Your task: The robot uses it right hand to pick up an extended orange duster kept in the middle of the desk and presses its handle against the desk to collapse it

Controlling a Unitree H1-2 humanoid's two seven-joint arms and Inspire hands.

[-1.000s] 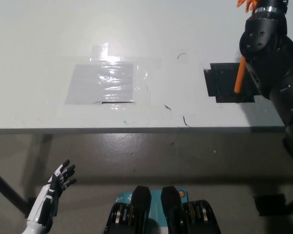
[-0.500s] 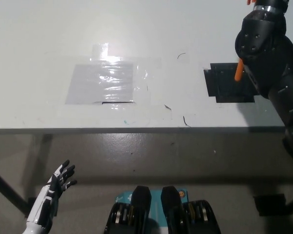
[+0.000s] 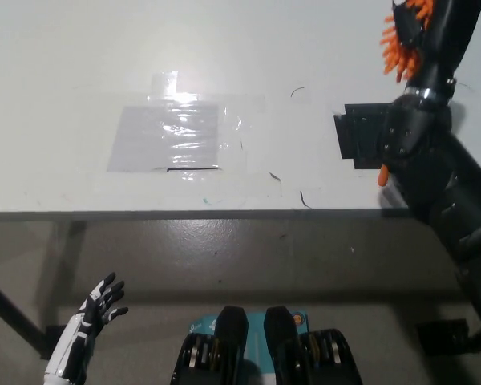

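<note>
Tabletop: I see a pale grey, smooth tabletop (image 3: pixel 80 56) filling the upper half of my head view, its front edge running straight across; below it is a dark, dull floor (image 3: pixel 248 257).

Clear sheet: a rectangular patch of glossy, wrinkled film (image 3: pixel 170 136) is taped flat on the tabletop left of centre, throwing back a bright glare.

Black patch: a flat, matte black square (image 3: pixel 362 136) lies on the tabletop to the right, partly covered by my right arm.

Marks: a few thin dark scuffs (image 3: pixel 303 199) show near the front edge.

Orange duster: the orange duster (image 3: pixel 401 40) is at the far right, up against my black right arm. Its bristly, spiky orange head shows at the top right corner, and a short orange tip of the handle pokes out below the arm near the tabletop's front edge. The long axis runs roughly top to bottom in my view, head away from me, handle end toward me. The middle of it is hidden behind the arm.

Right hand: the right hand (image 3: pixel 445 36) is at the top right edge beside the bristles; I cannot tell how its fingers stand or exactly where it grips.

Left hand: the white left hand (image 3: pixel 96 303) rests low at the lower left, below the tabletop, fingers spread and holding nothing.
</note>
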